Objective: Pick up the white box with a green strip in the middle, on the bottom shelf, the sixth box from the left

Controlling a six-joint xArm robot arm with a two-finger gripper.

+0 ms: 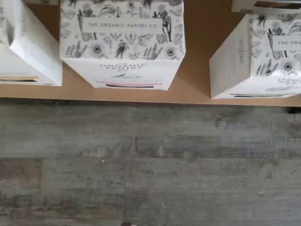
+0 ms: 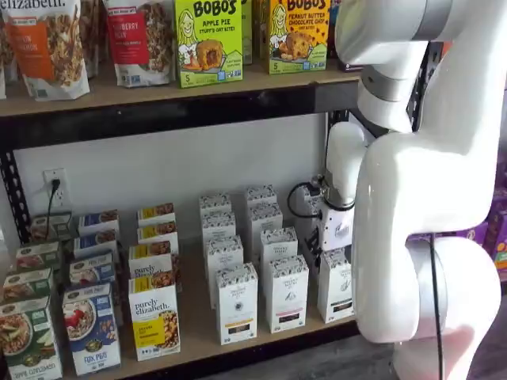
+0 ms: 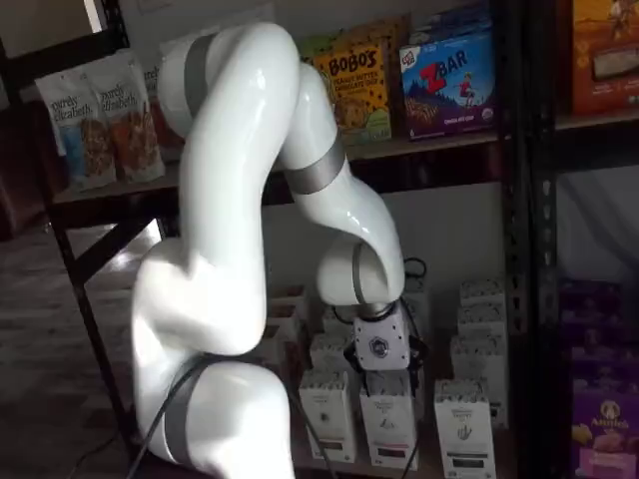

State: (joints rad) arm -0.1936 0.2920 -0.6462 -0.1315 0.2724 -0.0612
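Your pincer (image 3: 384, 371) hangs spread wide among lookalike cartons, so drifting sideways grabs a neighbour instead of the white box (image 2: 336, 285).

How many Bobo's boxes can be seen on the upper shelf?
2. In a shelf view, a green Apple Pie box stands on the upper shelf, with a yellow Peanut Butter Chocolate Chip box to its right. More may be hidden behind them or the arm.
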